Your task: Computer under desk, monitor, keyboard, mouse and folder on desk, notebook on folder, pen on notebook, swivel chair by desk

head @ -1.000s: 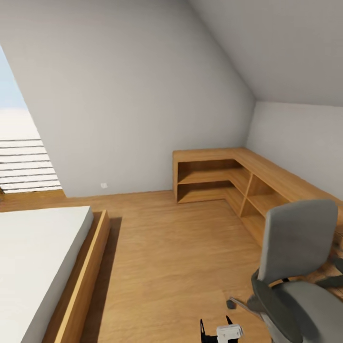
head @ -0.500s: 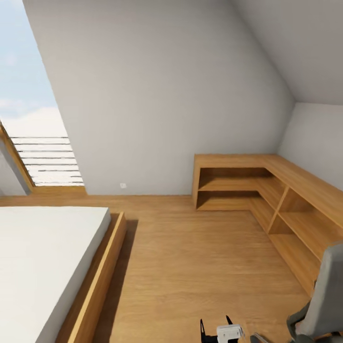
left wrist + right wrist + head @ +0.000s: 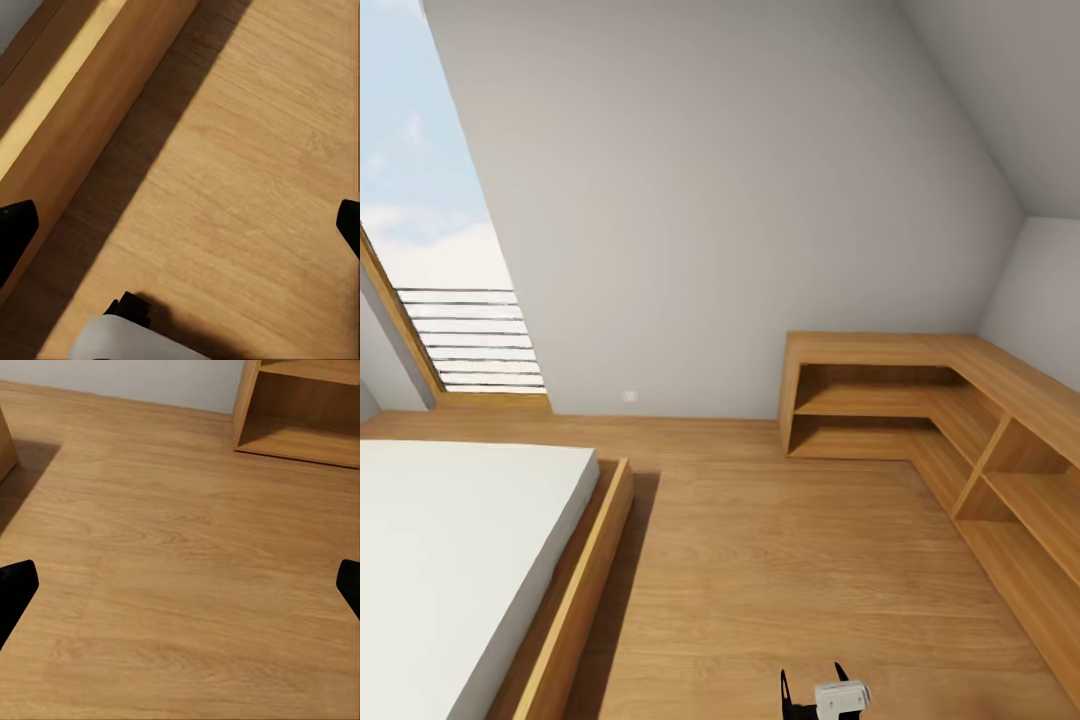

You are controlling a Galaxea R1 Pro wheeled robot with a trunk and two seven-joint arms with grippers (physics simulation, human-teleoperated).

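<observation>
The desk, monitor, keyboard, mouse, folder, notebook, pen and swivel chair are all out of view. My left gripper (image 3: 180, 232) is open over bare wooden floor beside the bed's wooden frame (image 3: 71, 112), its dark fingertips (image 3: 15, 236) far apart with nothing between them. My right gripper (image 3: 180, 589) is open too, above the floor, facing the low wooden shelf unit (image 3: 307, 412). A small white and black part of the robot (image 3: 826, 697) pokes in at the bottom edge of the head view.
A low bed (image 3: 450, 560) with a white mattress and wooden frame lies at the left. An L-shaped light wooden shelf unit (image 3: 920, 400) runs along the back and right walls. A slanted window (image 3: 450, 260) is at the far left. Wooden floor (image 3: 780, 580) lies between them.
The camera has turned left: the grey swivel chair has slid out past the right edge, and more of the window and bed now shows. The grippers look unchanged.
</observation>
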